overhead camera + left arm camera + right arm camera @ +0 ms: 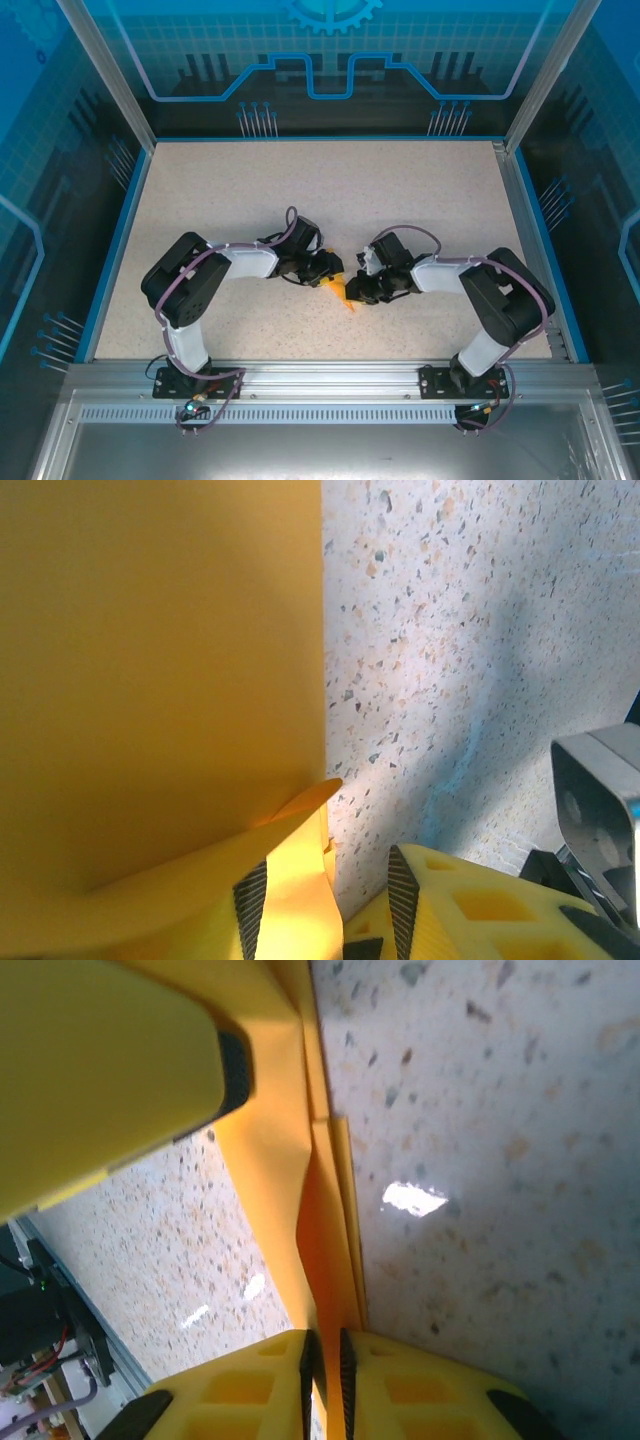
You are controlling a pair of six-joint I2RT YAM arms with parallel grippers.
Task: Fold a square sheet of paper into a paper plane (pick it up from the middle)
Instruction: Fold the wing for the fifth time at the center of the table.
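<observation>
**Paper nipped by the right end effector, left one part open beside it**

Sheet of paper (pixel 342 291): a small, creased, pointed orange shape, lying between the two end effectors where they meet over the table (pixel 300 190).

Right end effector (pixel 325 1350): jaws almost closed, with the layered folded edge nipped between the black ribbed pads. From those fingertips the paper runs straight ahead as a narrow strip. Its long axis is in line with the jaws, and it widens toward the left arm.

Left end effector (pixel 325 870): jaws part open. A curled flap sits between them against one pad, with bare table showing before the other, so I judge it not clamped. A broad flat panel lies ahead of it and off to one side.

The right arm has the hold, and the next crease likely turns on that strip axis.

Paper is thin and matt, and buckles readily. Table is speckled, hard and slightly glossy.
</observation>
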